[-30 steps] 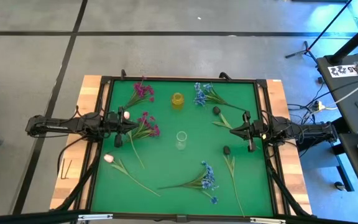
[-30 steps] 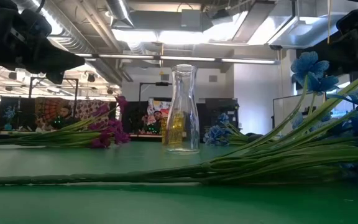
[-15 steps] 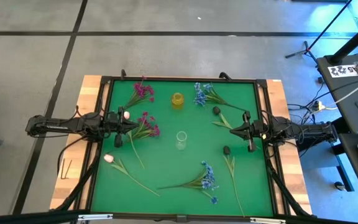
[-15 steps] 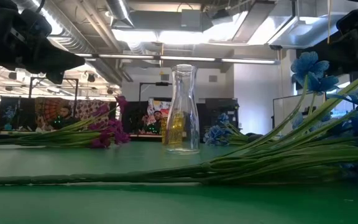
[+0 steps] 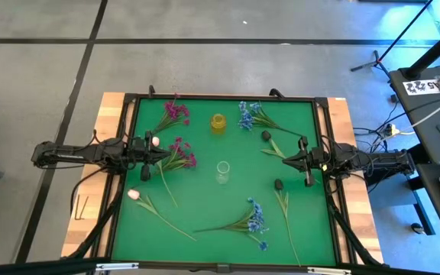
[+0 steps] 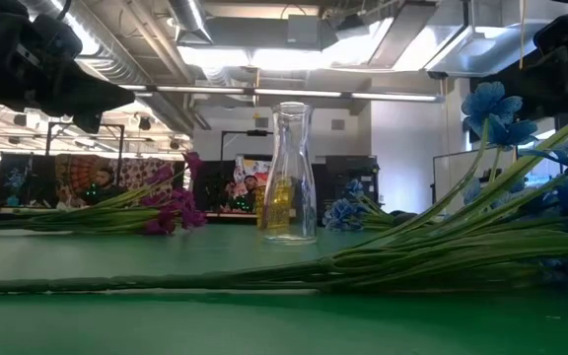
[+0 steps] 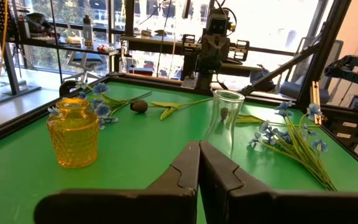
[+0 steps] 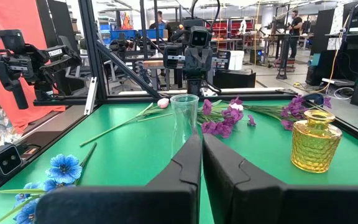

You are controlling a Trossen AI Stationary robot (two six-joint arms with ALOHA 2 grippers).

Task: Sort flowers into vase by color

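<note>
A clear glass vase (image 5: 222, 172) stands upright mid-table, and a yellow glass vase (image 5: 218, 123) stands farther back. Magenta flowers lie at the far left (image 5: 172, 113) and by the left gripper (image 5: 180, 155). Blue sprays lie at the far right (image 5: 248, 115) and near the front (image 5: 252, 220). Pink tulip buds (image 5: 134, 194) (image 5: 154, 140) and dark buds (image 5: 278, 184) (image 5: 266, 135) lie on the mat. My left gripper (image 5: 161, 154) is shut and empty at the left edge. My right gripper (image 5: 284, 160) is shut and empty at the right edge.
A raised dark frame (image 5: 224, 98) borders the green mat. Wooden table strips show outside it at left (image 5: 90, 206) and right (image 5: 342, 122). Open mat lies between the clear vase and the right gripper.
</note>
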